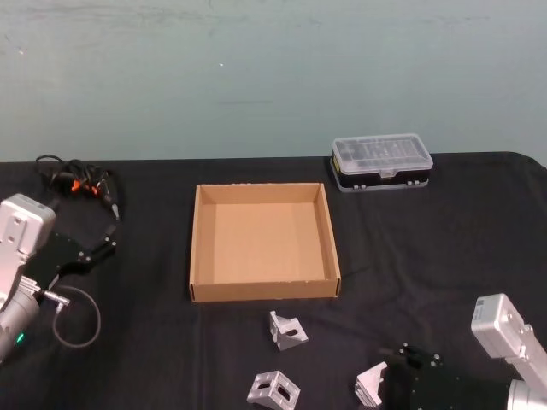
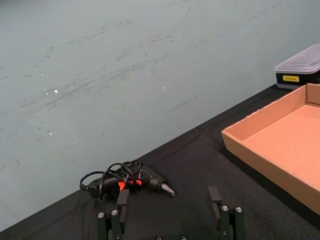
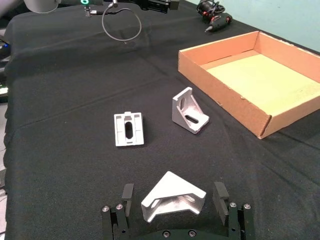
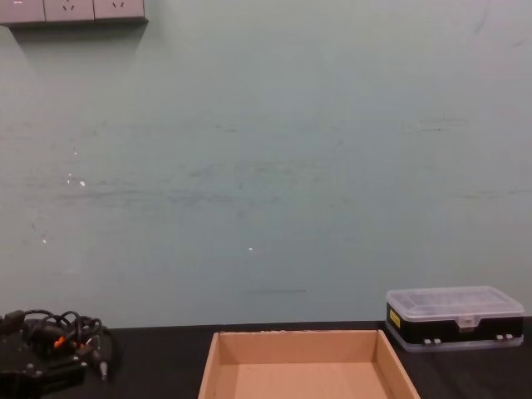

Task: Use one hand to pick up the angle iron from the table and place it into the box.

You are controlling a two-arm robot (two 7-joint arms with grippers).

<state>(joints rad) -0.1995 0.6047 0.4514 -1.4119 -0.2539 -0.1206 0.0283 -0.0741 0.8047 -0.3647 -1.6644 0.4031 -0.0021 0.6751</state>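
Currently the right tool is hanging low over the near right of the surface, its arm reaching in from the lower right corner of the head view. The right wrist view is showing more than the head view does. The tool's two black fingers are standing spread, one on each side of an angle iron, with a thin gap on both sides, so they are pinching nothing. That iron is lying on the surface, well short of the box.

The left tool is resting at the far left, its arm angled inward. In its own wrist view its fingers are gaping apart over bare black surface, facing a cabled device.

A second iron and a third iron are lying apart between the box and the near edge. Each is a pale grey metal triangle with slotted faces. The box is shallow brown cardboard with low walls. From the side, the chest view is showing a black case with a clear lid, standing beyond the box's right far corner.
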